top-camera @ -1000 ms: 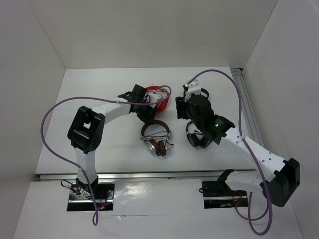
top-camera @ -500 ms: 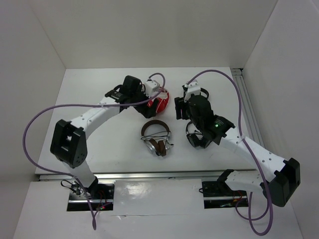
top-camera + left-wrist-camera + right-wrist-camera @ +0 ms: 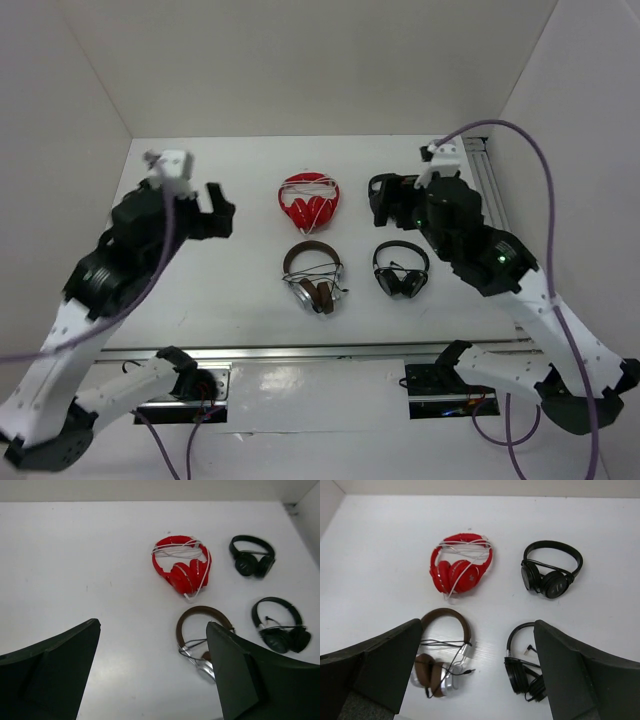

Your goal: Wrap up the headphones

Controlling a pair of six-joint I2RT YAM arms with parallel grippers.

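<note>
The headphones point(image 3: 313, 278) lie folded on the white table point(image 3: 220, 290) in the middle of the front row, with brown headband, brown pads and silver cups. A thin dark cable crosses the band and loops round the cups in the right wrist view, on the headphones point(image 3: 425, 667), its plug resting beside them. My left gripper point(image 3: 222, 210) hangs open well to their left and above the table, holding nothing. In its wrist view the left gripper's right finger partly covers the headphones point(image 3: 200, 610). My right gripper point(image 3: 378, 200) is open and raised at the back right. The right gripper point(image 3: 477, 622) is empty.
A red pair with white cord point(image 3: 310, 200) lies behind the brown one. One black pair point(image 3: 400, 270) sits to its right, another black pair point(image 3: 550, 575) behind that, under my right gripper in the top view. White walls enclose the table on three sides.
Both arms have pulled up and away from the middle. The left gripper left the red pair and swung left; the right gripper rose toward the back right. Both jaws opened wider.
</note>
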